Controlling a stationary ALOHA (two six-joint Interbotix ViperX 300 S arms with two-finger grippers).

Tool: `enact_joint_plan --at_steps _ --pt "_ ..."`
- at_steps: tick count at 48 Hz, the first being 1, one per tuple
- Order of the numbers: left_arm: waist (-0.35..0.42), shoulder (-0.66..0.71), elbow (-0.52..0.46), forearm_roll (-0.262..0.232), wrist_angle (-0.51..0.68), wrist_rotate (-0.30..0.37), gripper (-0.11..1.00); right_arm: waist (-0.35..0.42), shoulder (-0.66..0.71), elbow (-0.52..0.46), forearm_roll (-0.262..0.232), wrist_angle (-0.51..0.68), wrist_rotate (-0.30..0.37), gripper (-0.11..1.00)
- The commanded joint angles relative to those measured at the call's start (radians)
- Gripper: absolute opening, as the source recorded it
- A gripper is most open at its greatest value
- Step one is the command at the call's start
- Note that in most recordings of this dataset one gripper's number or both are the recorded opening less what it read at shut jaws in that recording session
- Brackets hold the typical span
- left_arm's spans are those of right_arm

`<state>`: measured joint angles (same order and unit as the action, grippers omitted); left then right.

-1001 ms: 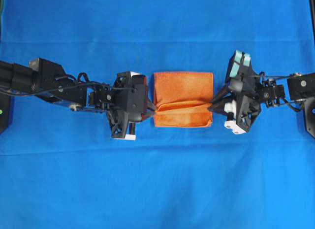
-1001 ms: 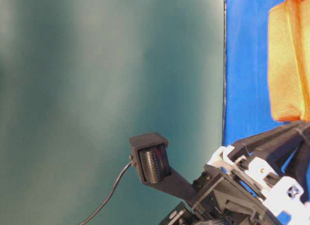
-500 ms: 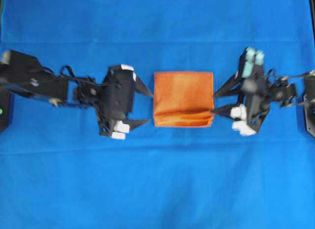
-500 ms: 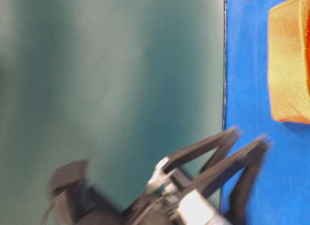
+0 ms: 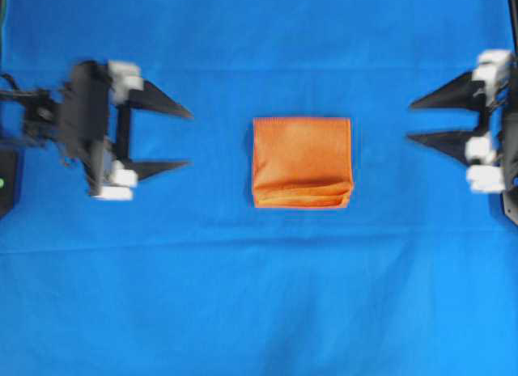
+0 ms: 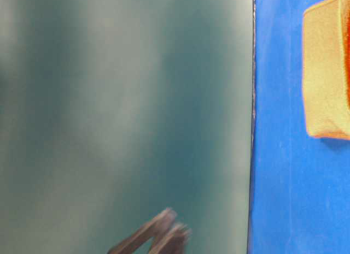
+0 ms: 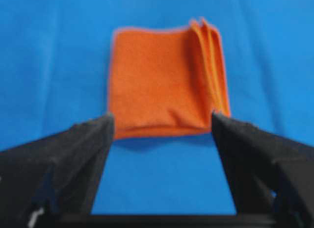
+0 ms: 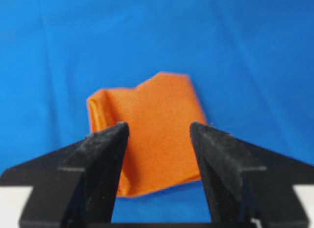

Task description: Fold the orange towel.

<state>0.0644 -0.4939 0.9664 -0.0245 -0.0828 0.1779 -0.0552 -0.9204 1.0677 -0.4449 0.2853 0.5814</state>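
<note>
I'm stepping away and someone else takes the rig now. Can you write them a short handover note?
Left gripper: open, empty, off to the left of the towel.
Right gripper: open, empty, off to the right.
Orange towel: lies folded in a compact rectangle mid-table on the blue cloth, layered edges along its near side, nothing touching it.
Done: the fold looks complete.
Left: probably only a check of the stacked edges.

We see the orange towel (image 5: 301, 162) lying flat near the middle of the blue-covered bench (image 5: 259, 295), well away from every edge. It is folded into a compact, nearly square pad, bright orange and fuzzy, with a thin stitched hem. Along its front side in the overhead view, the stacked edges of several layers show as parallel ridges. Nothing touches it.
</note>
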Motion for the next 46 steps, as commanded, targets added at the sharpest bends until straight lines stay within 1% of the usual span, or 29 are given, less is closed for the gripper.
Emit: enact_joint_plan --at_steps 1,6,13,19,25,28,34,40,46 --pt "0.015 -0.086 0.031 0.000 -0.020 -0.012 0.74 0.000 -0.054 0.002 -0.029 0.026 -0.002 0.58" --pt "0.020 -0.178 0.080 0.000 -0.018 -0.025 0.74 -0.002 -0.103 0.035 -0.051 0.023 0.000 0.58" --pt "0.020 -0.319 0.155 0.000 -0.014 -0.032 0.74 -0.008 -0.150 0.100 -0.051 -0.021 0.002 0.58" --pt "0.021 -0.433 0.227 0.000 -0.008 -0.035 0.74 -0.032 -0.186 0.161 -0.051 -0.069 0.012 0.58" --pt "0.020 -0.520 0.276 -0.003 0.043 -0.049 0.73 -0.054 -0.206 0.206 -0.048 -0.115 0.014 0.58" --pt "0.020 -0.568 0.293 -0.002 0.095 -0.063 0.73 -0.061 -0.209 0.221 -0.048 -0.138 0.015 0.58" --pt "0.020 -0.630 0.318 -0.002 0.167 -0.092 0.73 -0.061 -0.202 0.236 -0.046 -0.167 0.015 0.58" --pt "0.021 -0.664 0.333 -0.002 0.167 -0.103 0.73 -0.061 -0.193 0.238 -0.046 -0.172 0.015 0.58" --pt "0.021 -0.666 0.334 -0.002 0.169 -0.104 0.73 -0.061 -0.196 0.236 -0.046 -0.172 0.015 0.58"
